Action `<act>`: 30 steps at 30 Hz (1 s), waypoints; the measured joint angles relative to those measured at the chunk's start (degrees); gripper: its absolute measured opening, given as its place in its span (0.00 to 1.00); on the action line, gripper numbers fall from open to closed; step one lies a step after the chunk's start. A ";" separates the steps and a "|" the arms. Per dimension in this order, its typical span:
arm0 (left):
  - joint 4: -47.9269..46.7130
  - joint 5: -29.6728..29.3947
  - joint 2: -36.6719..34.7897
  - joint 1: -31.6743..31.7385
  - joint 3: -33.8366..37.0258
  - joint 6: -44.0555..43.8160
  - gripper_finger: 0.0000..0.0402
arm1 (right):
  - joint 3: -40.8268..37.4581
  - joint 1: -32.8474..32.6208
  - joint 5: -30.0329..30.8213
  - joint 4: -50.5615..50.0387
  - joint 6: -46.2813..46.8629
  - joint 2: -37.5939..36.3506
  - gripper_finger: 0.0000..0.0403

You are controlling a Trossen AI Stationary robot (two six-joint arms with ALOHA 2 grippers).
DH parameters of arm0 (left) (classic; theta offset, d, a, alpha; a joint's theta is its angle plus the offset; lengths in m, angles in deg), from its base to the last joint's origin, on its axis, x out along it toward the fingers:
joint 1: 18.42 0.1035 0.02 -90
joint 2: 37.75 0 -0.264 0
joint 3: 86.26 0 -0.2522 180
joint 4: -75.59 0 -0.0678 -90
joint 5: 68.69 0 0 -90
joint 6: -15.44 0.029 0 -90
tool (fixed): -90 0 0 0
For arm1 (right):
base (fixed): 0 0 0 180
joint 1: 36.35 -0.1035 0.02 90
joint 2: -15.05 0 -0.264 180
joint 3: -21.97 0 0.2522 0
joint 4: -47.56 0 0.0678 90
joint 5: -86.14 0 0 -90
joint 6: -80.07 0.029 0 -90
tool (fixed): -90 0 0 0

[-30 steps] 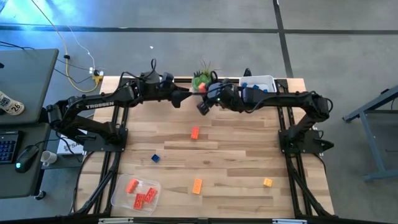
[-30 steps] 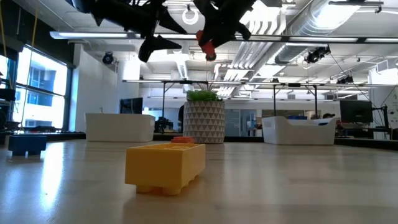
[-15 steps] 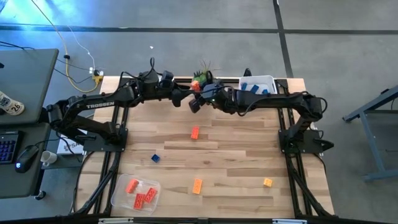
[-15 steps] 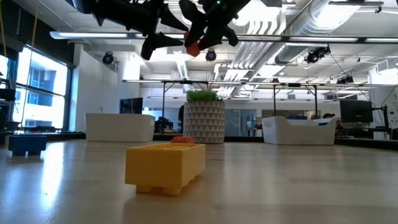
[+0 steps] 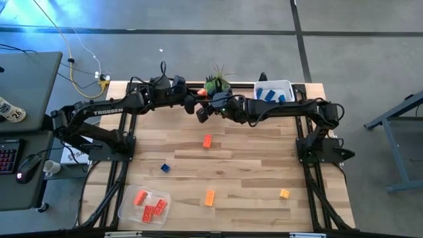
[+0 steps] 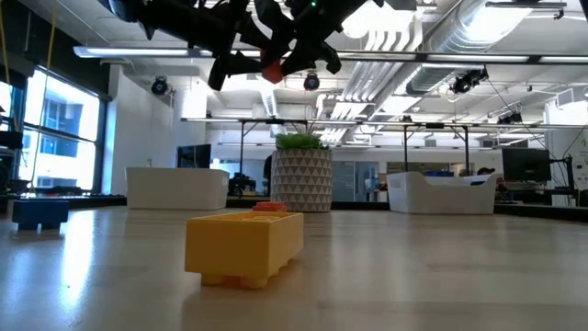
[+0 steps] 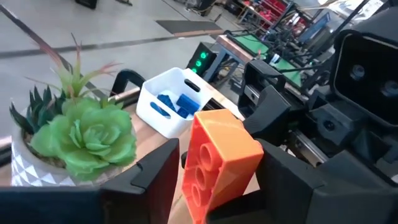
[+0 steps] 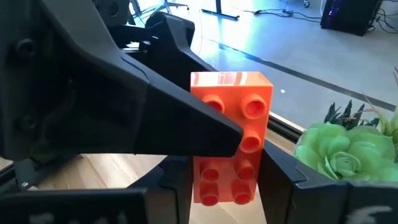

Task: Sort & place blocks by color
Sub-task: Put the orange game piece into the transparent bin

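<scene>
- Overhead, the right gripper [image 8: 227, 186] fingers clamp a red-orange block [image 8: 231, 134] high above the surface [image 5: 251, 158].
- Left gripper [image 7: 214, 180] fingers stand open around that block.

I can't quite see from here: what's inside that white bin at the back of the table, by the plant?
The white bin holds blue blocks, three lying side by side. All three can be seen from overhead: the bin's white bottom shows between them.
</scene>
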 joint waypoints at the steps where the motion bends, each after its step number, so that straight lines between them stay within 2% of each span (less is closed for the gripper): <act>1: 0.11 -0.03 -0.01 0.00 0.00 0.73 0.46 | 0.00 -0.02 0.12 0.16 0.02 0.00 0.28; 5: 0.34 0.20 -0.02 0.00 -0.02 2.18 0.40 | 0.00 0.00 0.01 0.35 0.06 0.02 0.28; 13: 0.78 -0.29 -0.02 0.02 -0.02 6.46 0.19 | 0.00 0.02 0.59 0.54 0.04 0.02 0.28; 21: 0.51 -0.27 -0.02 -0.02 -0.04 8.17 0.18 | 0.00 0.02 0.44 0.29 -0.13 0.02 0.29; 27: -0.47 0.29 -0.03 -0.02 -0.02 11.73 0.15 | 0.00 -0.10 -1.81 -1.69 0.03 -0.01 0.57; 30: -2.16 -0.09 -0.19 -0.01 -0.02 12.96 0.15 | 0.00 -0.13 -4.15 -3.65 0.06 -0.02 0.64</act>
